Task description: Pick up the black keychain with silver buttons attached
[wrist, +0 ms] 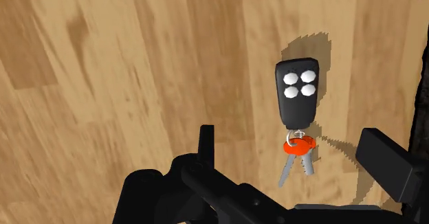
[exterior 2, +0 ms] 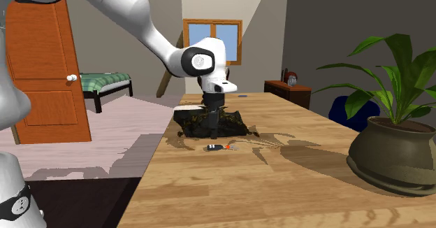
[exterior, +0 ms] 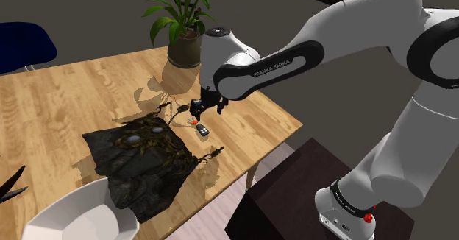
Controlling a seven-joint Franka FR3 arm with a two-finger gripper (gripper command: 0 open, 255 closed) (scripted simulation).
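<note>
The keychain [wrist: 297, 91] is a black fob with several silver buttons, an orange tag and two silver keys, lying flat on the wooden table [wrist: 103, 85]. It rests near the table's edge [exterior: 202, 131], just beside a dark crumpled object. My black gripper [wrist: 295, 154] hangs open a little above it, fingers apart and touching nothing, with the keys end between them. Seen from the shoulder, the gripper [exterior: 200, 107] hovers just above the fob. From the second exterior camera, the gripper [exterior 2: 213, 125] stands over the keychain [exterior 2: 216, 147].
A dark crumpled object [exterior: 140, 157] covers the table beside the keychain. A potted plant [exterior: 184, 51] stands at the table's far edge and a white bowl [exterior: 73, 213] at the shoulder view's lower left. A blue chair [exterior: 22, 46] is behind the table.
</note>
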